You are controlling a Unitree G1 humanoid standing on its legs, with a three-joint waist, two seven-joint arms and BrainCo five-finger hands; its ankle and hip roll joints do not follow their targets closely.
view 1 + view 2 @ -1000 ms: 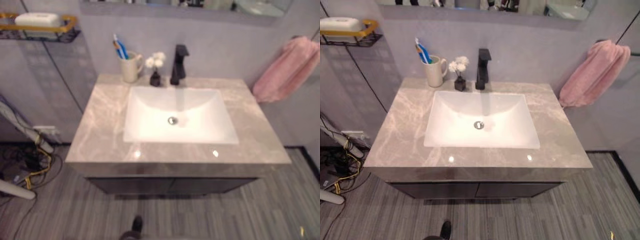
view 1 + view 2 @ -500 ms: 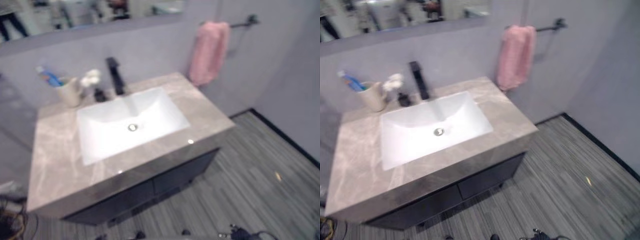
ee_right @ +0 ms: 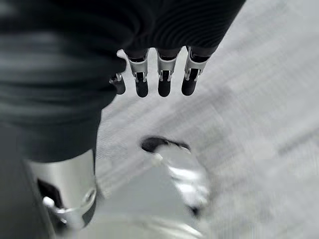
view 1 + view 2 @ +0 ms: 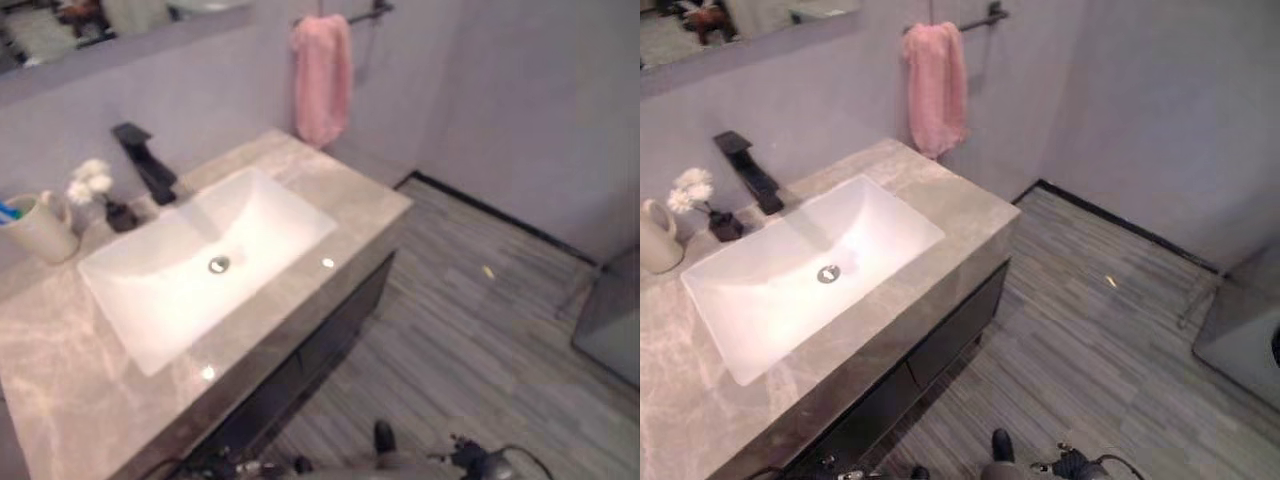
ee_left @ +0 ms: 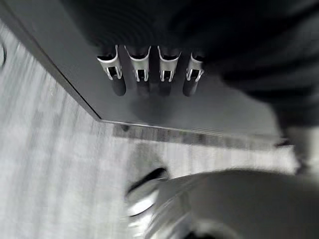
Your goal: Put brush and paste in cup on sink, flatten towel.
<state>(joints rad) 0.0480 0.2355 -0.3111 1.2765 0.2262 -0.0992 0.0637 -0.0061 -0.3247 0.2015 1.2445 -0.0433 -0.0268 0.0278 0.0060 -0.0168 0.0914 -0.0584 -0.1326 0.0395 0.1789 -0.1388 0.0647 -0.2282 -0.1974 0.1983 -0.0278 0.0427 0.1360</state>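
Big grey marble counter (image 4: 330, 200) with a white sink (image 4: 190, 270) set in it; pink towel (image 4: 322, 75) hangs bunched on the wall rail past the far end. The cream cup (image 4: 40, 228), something blue poking out, sits beside the black faucet (image 4: 145, 165). Left robot hand (image 5: 149, 74) and right robot hand (image 3: 159, 74) both hang empty, fingers straight.
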